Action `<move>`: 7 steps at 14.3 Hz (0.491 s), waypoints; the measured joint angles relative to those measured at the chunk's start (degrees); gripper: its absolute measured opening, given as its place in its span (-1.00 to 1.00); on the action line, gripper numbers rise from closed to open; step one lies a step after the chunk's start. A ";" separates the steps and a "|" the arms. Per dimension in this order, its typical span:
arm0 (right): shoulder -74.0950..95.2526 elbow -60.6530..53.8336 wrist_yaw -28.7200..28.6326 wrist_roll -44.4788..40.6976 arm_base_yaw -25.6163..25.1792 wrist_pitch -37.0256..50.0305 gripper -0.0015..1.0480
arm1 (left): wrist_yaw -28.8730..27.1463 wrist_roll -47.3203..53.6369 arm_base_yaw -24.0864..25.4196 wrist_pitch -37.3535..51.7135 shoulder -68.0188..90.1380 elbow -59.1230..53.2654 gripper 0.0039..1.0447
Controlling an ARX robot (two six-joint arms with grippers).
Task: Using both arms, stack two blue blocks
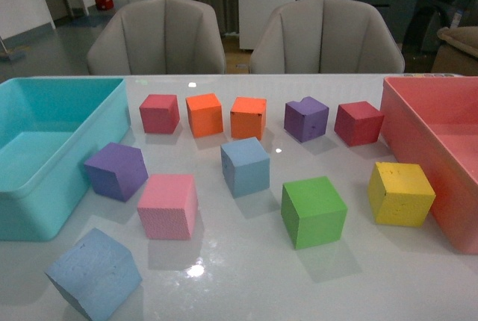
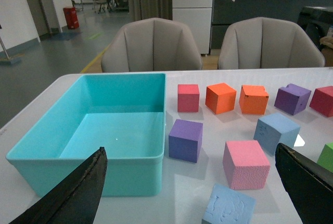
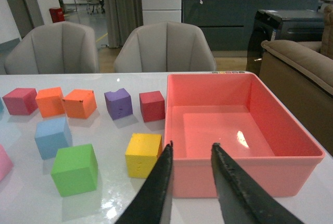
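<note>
Step in hand: very start, nothing gripped yet. Near blue block (image 1: 95,272) lies at front left of table (image 1: 246,284), close to pink cube (image 1: 168,205). Far blue block (image 1: 245,166) stands mid-table, well apart from it. Left gripper (image 2: 190,149): fingers spread wide, empty, near turquoise bin (image 2: 31,156). Right gripper (image 3: 191,146): fingers narrow, empty, by coral bin (image 3: 244,177). Next, in my judgement: each arm descends over one block; right one needs wider opening first.

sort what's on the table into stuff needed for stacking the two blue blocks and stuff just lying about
Needed:
middle blue block
near-left blue block

Lying about:
turquoise bin
pink bin
near purple cube
far purple cube
pink cube
green cube
yellow cube
left orange cube
right orange cube
left red cube
right red cube
</note>
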 joint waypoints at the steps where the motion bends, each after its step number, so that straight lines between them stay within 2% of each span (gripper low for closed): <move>1: 0.00 0.00 0.00 0.00 0.00 0.00 -0.35 | 0.00 0.00 0.00 0.00 0.00 0.00 0.88; 6: 0.00 0.00 0.00 0.02 0.00 0.00 0.91 | 0.00 0.00 0.00 0.00 0.00 0.00 0.88; 7: 0.00 0.00 0.00 0.00 0.00 0.00 0.86 | 0.00 0.00 0.00 0.00 0.00 0.00 0.88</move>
